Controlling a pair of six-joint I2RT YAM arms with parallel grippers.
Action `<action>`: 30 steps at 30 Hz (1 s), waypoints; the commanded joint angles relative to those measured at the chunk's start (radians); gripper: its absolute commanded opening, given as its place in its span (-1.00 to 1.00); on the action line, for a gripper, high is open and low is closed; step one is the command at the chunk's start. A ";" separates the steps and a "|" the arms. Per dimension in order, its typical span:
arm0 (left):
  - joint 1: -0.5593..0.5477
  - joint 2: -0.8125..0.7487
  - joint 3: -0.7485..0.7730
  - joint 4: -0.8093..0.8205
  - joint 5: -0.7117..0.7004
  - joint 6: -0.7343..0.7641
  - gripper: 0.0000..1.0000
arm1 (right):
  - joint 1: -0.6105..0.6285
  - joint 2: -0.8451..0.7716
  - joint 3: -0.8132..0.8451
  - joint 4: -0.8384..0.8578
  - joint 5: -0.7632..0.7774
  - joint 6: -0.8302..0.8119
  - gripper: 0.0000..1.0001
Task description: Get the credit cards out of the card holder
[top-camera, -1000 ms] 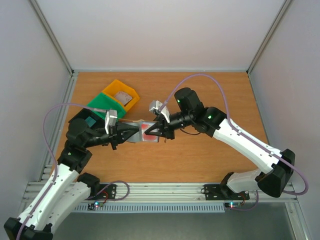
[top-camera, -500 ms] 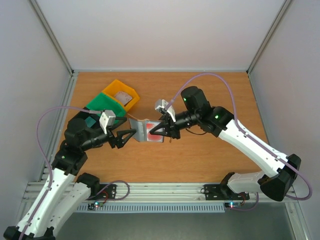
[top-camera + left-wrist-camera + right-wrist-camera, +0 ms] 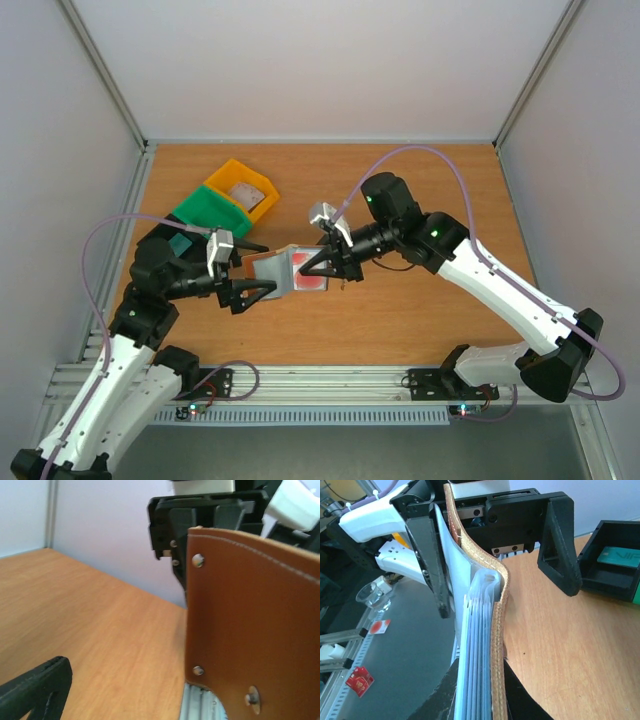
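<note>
The card holder point(image 3: 280, 269) hangs open above the table between both arms, brown outside point(image 3: 250, 620) and pale grey-blue inside. A red credit card point(image 3: 311, 273) shows in its right half. My right gripper point(image 3: 322, 267) is shut on that right half. In the right wrist view its black fingertips point(image 3: 440, 700) pinch the leather edge and the stacked blue pockets point(image 3: 482, 650). My left gripper point(image 3: 256, 270) is open, one finger on each side of the free left flap, not pressing it. Only one left finger point(image 3: 35, 690) shows in the left wrist view.
A green bin point(image 3: 208, 212) and a yellow bin point(image 3: 243, 187) stand at the back left of the wooden table point(image 3: 420, 320), just behind the left arm. A black bin beside the green one point(image 3: 615, 565) holds a teal card. White walls close in three sides.
My left gripper has gone from shut on the holder's left flap to wide open, letting go of it. The right gripper keeps its grip, and the holder now hangs more open.
</note>
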 commanded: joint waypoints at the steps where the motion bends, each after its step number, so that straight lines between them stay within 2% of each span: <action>1: 0.000 0.014 -0.029 0.193 0.149 -0.105 0.81 | 0.012 -0.001 0.042 0.036 0.007 -0.006 -0.79; 5: 0.001 0.017 -0.028 0.180 0.145 -0.107 0.45 | 0.011 0.006 0.051 0.058 0.062 0.023 -0.79; 6: 0.000 0.016 -0.028 0.182 0.144 -0.109 0.29 | 0.011 0.011 0.054 0.055 0.059 0.024 -0.79; 7: 0.001 0.014 -0.027 0.181 0.134 -0.111 0.03 | 0.011 0.015 0.059 0.052 0.050 0.023 -0.78; 9: 0.001 0.013 -0.021 0.154 0.085 -0.112 -0.70 | 0.011 0.020 0.059 0.049 0.024 0.021 -0.71; 10: 0.001 0.010 -0.018 0.133 0.057 -0.112 -0.95 | 0.012 0.018 0.054 0.053 0.011 0.019 -0.65; 15: 0.003 -0.006 -0.004 0.123 -0.047 -0.171 -0.99 | -0.010 -0.018 -0.020 0.093 0.002 0.030 -0.11; 18: 0.008 -0.003 -0.010 0.206 -0.023 -0.229 -0.99 | -0.059 -0.036 -0.080 0.134 -0.014 0.080 -0.04; 21: 0.008 0.000 -0.012 0.217 -0.005 -0.253 -0.99 | -0.077 -0.042 -0.114 0.149 -0.008 0.104 -0.06; 23: 0.008 0.001 -0.007 0.199 -0.002 -0.240 -0.99 | -0.079 -0.047 -0.128 0.159 -0.002 0.113 -0.16; 26: 0.008 0.002 -0.005 0.182 0.000 -0.224 -1.00 | -0.081 -0.059 -0.137 0.174 -0.004 0.117 -0.45; 28: 0.008 0.000 -0.006 0.176 0.003 -0.219 -1.00 | -0.083 -0.063 -0.135 0.181 -0.008 0.116 -0.66; 30: 0.008 -0.001 -0.008 0.170 0.000 -0.218 -0.99 | -0.083 -0.063 -0.133 0.185 -0.019 0.118 -0.95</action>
